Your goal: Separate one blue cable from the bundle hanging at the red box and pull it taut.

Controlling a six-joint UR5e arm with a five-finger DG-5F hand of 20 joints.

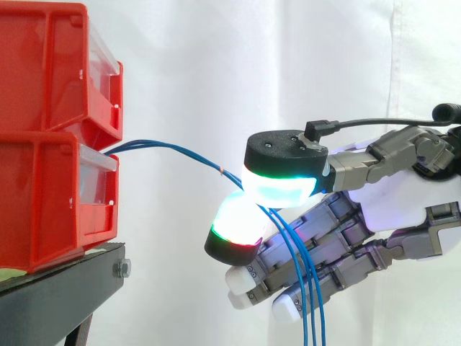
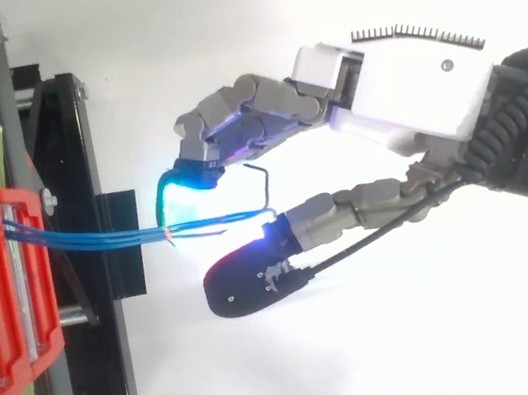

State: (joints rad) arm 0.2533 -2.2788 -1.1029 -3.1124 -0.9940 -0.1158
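- My two glowing pads [image 1: 281, 189] are apart, with the blue cables [image 2: 88, 238] between them. So my hand [image 1: 403, 198] is not pinching them yet.
- The cables come out at the top front edge of the lower red bin [image 1: 43, 202], just under the upper red bin [image 1: 43, 65]. They cross the open air to my pads. Then they hang down over my other curled fingers.
- What could go wrong: I think I have more than one cable between my open pads. If I close them and pull, the whole bunch may go tight, not just one.
- The cables are thin and my pads are fat and round. A fast pull could make them slip out.
- The lower bin sits right at the edge of the black stand [image 1: 65, 277]. A hard pull could drag it off.
- Hard to see: my pads cover the spot between them, so I cannot count the cables there.
- The loose ends run off the bottom of the side view. Where the cables are fixed inside the bin is hidden too.
- There is a tiny orange speck on the cables near my pads. I cannot tell what it is.
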